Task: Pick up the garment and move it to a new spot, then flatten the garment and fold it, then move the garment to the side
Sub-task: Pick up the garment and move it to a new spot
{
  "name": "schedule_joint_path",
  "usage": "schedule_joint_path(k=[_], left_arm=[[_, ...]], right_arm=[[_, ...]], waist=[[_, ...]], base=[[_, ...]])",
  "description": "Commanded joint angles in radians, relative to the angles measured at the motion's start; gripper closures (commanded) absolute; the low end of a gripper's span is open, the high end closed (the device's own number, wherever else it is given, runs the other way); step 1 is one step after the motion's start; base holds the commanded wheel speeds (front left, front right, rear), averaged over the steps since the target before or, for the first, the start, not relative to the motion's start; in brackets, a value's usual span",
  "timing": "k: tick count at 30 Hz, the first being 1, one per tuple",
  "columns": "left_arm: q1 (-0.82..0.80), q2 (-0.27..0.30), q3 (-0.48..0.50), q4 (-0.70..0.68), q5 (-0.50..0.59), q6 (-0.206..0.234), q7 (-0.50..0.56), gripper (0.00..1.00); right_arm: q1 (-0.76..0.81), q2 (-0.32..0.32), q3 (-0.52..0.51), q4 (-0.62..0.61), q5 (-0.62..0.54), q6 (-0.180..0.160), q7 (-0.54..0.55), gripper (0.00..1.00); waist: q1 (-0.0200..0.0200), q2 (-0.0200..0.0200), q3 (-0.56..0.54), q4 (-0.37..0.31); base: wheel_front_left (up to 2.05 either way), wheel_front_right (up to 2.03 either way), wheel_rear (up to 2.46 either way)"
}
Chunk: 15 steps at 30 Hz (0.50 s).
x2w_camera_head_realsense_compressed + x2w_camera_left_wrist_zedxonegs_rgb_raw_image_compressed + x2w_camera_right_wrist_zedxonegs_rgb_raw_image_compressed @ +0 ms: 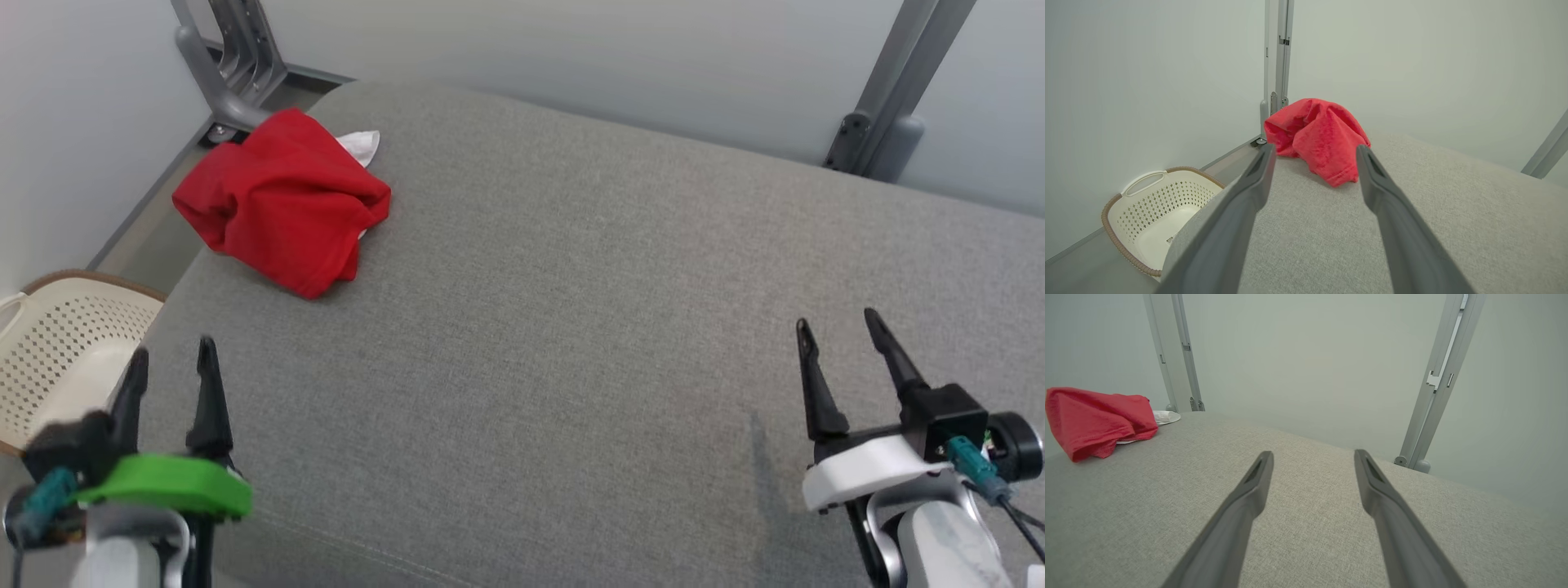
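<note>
grey cushion (pixel 571 327) | 1 red garment (pixel 282 200) far-L corner | 1 basket (pixel 57 343) | L gripper (pixel 173 347) + R gripper (pixel 837 318): spread wide, empty

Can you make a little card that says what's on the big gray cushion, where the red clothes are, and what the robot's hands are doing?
surface: gray cushion
garment: red garment, crumpled, at the far left corner
under it: something white peeking out
left gripper: open, holding nothing
right gripper: open, holding nothing
floor: white basket beside the cushion, on the left
</note>
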Motion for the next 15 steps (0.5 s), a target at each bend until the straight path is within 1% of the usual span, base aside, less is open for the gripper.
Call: schedule_joint_path(k=[1, 5, 7, 9, 12, 15], left_arm=[[-0.083, 0.019, -0.003, 0.027, -0.021, -0.005, 0.042, 0.0], [-0.283, 0.08, -0.031, 0.127, -0.055, -0.006, 0.172, 0.0], [-0.388, 0.117, -0.037, 0.176, -0.06, -0.007, 0.202, 0.0], [-0.477, 0.125, -0.031, 0.242, -0.092, -0.007, 0.238, 0.0], [-0.588, 0.166, -0.032, 0.362, -0.11, -0.006, 0.326, 0.0], [-0.683, 0.198, -0.025, 0.472, -0.137, -0.004, 0.39, 0.0]], right_arm=[[-0.034, -0.024, -0.01, -0.016, -0.014, -0.001, -0.003, 0.0], [-0.084, -0.07, -0.007, -0.04, -0.03, -0.001, -0.003, 0.0], [-0.113, -0.098, -0.001, -0.051, -0.032, -0.001, -0.003, 0.0], [-0.142, -0.122, 0.006, -0.062, -0.032, -0.001, -0.002, 0.0], [-0.18, -0.146, 0.029, -0.085, -0.022, -0.001, 0.008, 0.0], [-0.206, -0.165, 0.053, -0.11, -0.017, -0.001, 0.018, 0.0]], waist=[[0.0001, 0.0, 0.202, -0.096], [0.0001, 0.0, 0.314, -0.114], [0.0001, 0.0, 0.363, -0.127], [0.0001, 0.0, 0.407, -0.14], [0.0001, 0.0, 0.461, -0.168], [0.0001, 0.0, 0.502, -0.198]], base=[[0.0, 0.0, 0.0], [0.0, 0.0, 0.0], [0.0, 0.0, 0.0], [0.0, 0.0, 0.0], [0.0, 0.0, 0.0], [0.0, 0.0, 0.0]])
